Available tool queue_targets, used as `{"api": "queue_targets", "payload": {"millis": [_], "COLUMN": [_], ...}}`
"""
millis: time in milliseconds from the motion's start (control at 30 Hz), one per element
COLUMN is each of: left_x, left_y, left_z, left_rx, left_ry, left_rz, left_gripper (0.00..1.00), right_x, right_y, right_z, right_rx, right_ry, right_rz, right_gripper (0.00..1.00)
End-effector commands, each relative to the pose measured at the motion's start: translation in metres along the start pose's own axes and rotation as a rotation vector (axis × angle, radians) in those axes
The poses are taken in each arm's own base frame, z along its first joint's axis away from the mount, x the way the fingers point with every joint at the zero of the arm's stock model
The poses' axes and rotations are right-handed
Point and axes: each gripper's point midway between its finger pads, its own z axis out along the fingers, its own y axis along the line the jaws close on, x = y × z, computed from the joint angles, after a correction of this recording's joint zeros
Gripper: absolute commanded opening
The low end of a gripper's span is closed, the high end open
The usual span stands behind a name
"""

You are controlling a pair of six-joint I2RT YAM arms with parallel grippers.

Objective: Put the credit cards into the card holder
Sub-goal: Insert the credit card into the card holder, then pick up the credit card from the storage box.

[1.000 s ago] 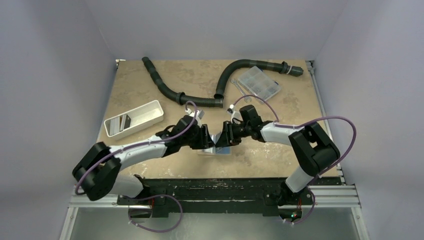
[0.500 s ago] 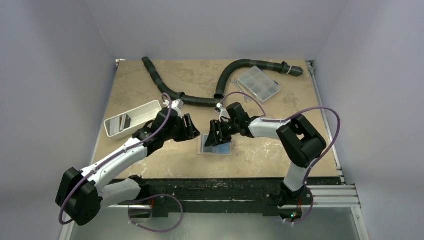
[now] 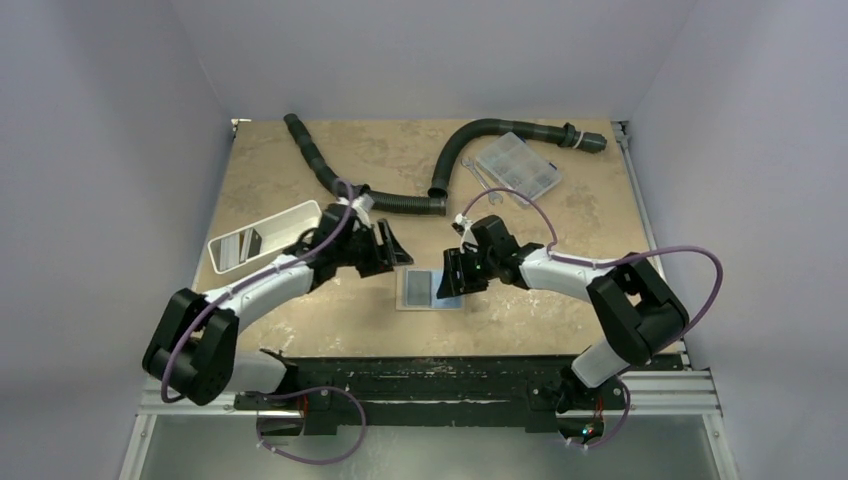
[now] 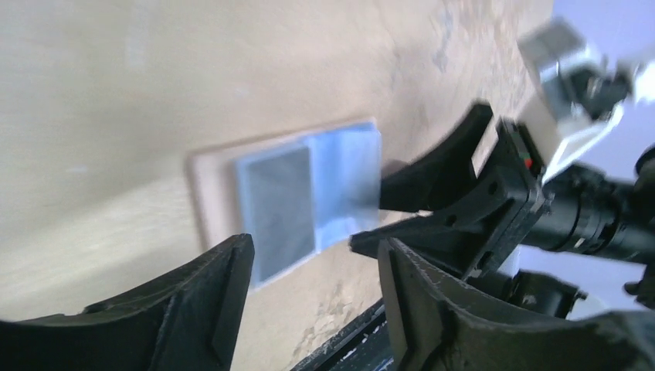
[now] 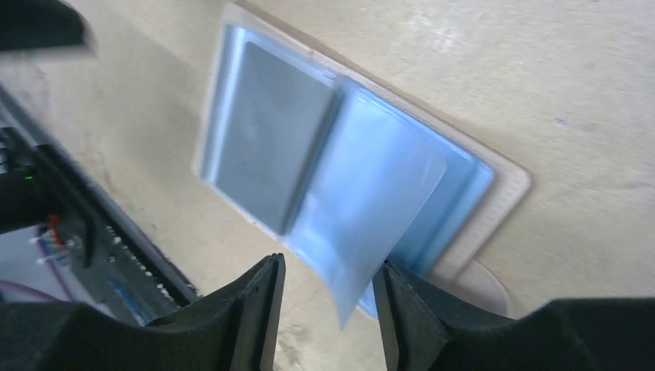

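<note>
Nearest, card holder (image 3: pixel 402 292): lies open on the bench (image 3: pixel 300 320) near its front edge, pale blue inside up.
Credit card (image 3: pixel 419 286): dark grey, flat in the holder's left half.
Right gripper (image 3: pixel 452 278): over the holder's right half, jaws apart, a clear sleeve leaf (image 5: pixel 371 224) standing between them.
Left gripper (image 3: pixel 397 252): just beyond the holder's left corner, jaws wide, holding nothing.
White tray (image 3: pixel 290 225): farther left.
Black hoses (image 3: pixel 400 203), clear compartment box (image 3: pixel 517 166): at the back.

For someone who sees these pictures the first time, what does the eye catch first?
The card holder lies open on the table, near its front middle, a grey card in its left half. The left tool and right tool flank it, jaws apart. A black hose winds along the far side.
</note>
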Motion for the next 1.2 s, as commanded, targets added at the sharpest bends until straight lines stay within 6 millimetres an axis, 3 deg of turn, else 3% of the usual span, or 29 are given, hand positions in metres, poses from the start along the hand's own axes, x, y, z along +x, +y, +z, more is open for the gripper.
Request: {"api": "queue_targets", "payload": {"millis": [0,133,267,400,500,667,1167], "left_x": [-0.063,-0.111,-0.147,-0.169,-0.173,-0.184,-0.164], "left_y": [0.030,0.093,0.168,0.206,0.226,0.240,0.282], "left_z": [-0.055,-0.122,-0.188,-0.215,-0.221,-0.219,-0.208], "left_rx": [-0.072,-0.332,-0.806,-1.072,-1.200,-1.259,-1.423], "left_ry": [-0.142,-0.267,-0.329,-0.327,-0.250,-0.244,-0.085], "left_rz": [-0.075,-0.105,-0.077,0.011,0.054,0.088,0.063], "left_gripper": [0.67,0.71,0.74,0.79,0.79,0.79,0.77], "right_x": [-0.022,-0.040,-0.037,-0.032,-0.028,-0.016,-0.013], "right_y": [-0.022,-0.007,0.007,0.024,0.033,0.045,0.048], "right_z": [-0.023,-0.041,-0.032,-0.033,-0.036,-0.033,-0.032], "right_rx": [0.198,0.181,0.078,-0.020,-0.071,-0.096,-0.102], "right_ry": [-0.100,-0.179,-0.160,-0.158,-0.157,-0.137,-0.128], "right_rz": [-0.091,-0.175,-0.201,-0.213,-0.226,-0.262,-0.273], "right_gripper": [0.54,0.60,0.65,0.67,0.68,0.68,0.67]}}
